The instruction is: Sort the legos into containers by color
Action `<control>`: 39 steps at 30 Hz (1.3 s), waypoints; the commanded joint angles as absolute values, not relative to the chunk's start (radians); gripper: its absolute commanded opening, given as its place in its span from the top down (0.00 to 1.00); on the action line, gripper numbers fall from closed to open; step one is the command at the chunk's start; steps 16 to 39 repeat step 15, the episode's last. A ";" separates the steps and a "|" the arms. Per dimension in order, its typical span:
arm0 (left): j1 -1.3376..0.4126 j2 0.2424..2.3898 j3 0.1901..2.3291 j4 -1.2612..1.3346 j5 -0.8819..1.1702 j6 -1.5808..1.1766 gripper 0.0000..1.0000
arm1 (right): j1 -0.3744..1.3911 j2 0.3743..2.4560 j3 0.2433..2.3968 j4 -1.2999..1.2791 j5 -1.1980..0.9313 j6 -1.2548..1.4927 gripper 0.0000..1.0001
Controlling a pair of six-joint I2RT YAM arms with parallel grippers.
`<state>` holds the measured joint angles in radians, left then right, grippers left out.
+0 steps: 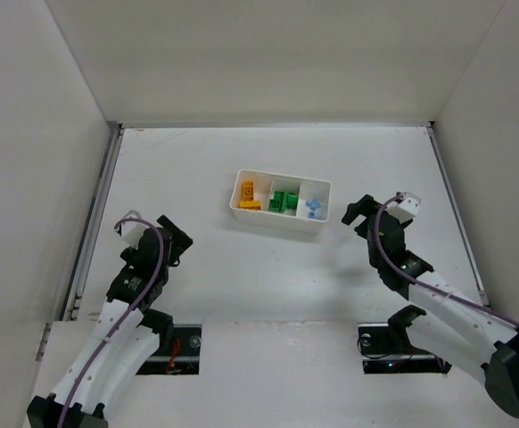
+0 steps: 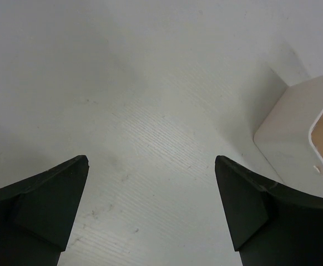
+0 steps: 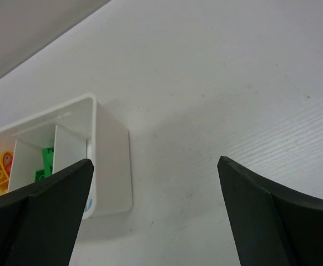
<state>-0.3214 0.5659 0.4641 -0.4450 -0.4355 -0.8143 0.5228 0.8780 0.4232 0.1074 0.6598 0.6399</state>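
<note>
White walls box in a plain white worktop (image 1: 242, 285), and the only real object on it is the white tray (image 1: 274, 220) sitting a bit past the middle, between the two arms and further back. It's got three compartments and everything looks sorted: yellow-orange bricks (image 1: 249, 194) in the left one, green bricks (image 1: 284, 201) in the middle, light-blue bricks (image 1: 314, 209) in the right (those are tiny, can't count them from up top). Left hand (image 1: 177, 241) is down-left of the tray and well apart from it, fingers spread wide with nothing between them. Its own camera just shows bare worktop in the gap and a corner of the tray off to the right. Right hand (image 1: 358, 214) sits just beside the tray's right end, not touching, also spread wide and holding nothing. From its wrist view the tray is on the left, with a bit of orange and green showing inside.
</note>
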 commanded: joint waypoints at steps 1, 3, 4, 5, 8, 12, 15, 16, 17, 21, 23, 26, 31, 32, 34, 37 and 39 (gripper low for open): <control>-0.327 0.555 0.479 -0.502 -0.416 -0.865 0.00 | 0.507 0.821 0.439 0.026 0.701 0.681 0.00; -0.329 0.561 0.485 -0.502 -0.399 -0.864 0.00 | 0.505 0.796 0.442 -0.012 0.709 0.687 0.00; -0.331 0.563 0.485 -0.494 -0.387 -0.862 0.00 | 0.507 0.786 0.445 -0.034 0.710 0.689 0.00; -0.334 0.563 0.480 -0.486 -0.373 -0.864 0.00 | 0.510 0.781 0.446 -0.053 0.710 0.690 0.00; -0.340 0.560 0.466 -0.445 -0.336 -0.862 0.00 | 0.547 0.769 0.456 -0.119 0.727 0.698 0.00; -0.352 0.540 0.443 -0.373 -0.299 -0.850 0.00 | 0.567 0.721 0.469 -0.210 0.759 0.696 0.00; -0.357 0.564 0.448 -0.354 -0.279 -0.835 0.00 | 0.567 0.686 0.488 -0.271 0.752 0.689 0.00; -0.357 0.564 0.448 -0.354 -0.279 -0.835 0.00 | 0.567 0.686 0.488 -0.271 0.752 0.689 0.00; -0.357 0.564 0.448 -0.354 -0.279 -0.835 0.00 | 0.567 0.686 0.488 -0.271 0.752 0.689 0.00; -0.357 0.564 0.448 -0.354 -0.279 -0.835 0.00 | 0.567 0.686 0.488 -0.271 0.752 0.689 0.00; -0.357 0.564 0.448 -0.354 -0.279 -0.835 0.00 | 0.567 0.686 0.488 -0.271 0.752 0.689 0.00; -0.357 0.564 0.448 -0.354 -0.279 -0.835 0.00 | 0.567 0.686 0.488 -0.271 0.752 0.689 0.00; -0.357 0.564 0.448 -0.354 -0.279 -0.835 0.00 | 0.567 0.686 0.488 -0.271 0.752 0.689 0.00; -0.357 0.564 0.448 -0.354 -0.279 -0.835 0.00 | 0.567 0.686 0.488 -0.271 0.752 0.689 0.00; -0.357 0.564 0.448 -0.354 -0.279 -0.835 0.00 | 0.567 0.686 0.488 -0.271 0.752 0.689 0.00; -0.357 0.564 0.448 -0.354 -0.279 -0.835 0.00 | 0.567 0.686 0.488 -0.271 0.752 0.689 0.00; -0.357 0.564 0.448 -0.354 -0.279 -0.835 0.00 | 0.567 0.686 0.488 -0.271 0.752 0.689 0.00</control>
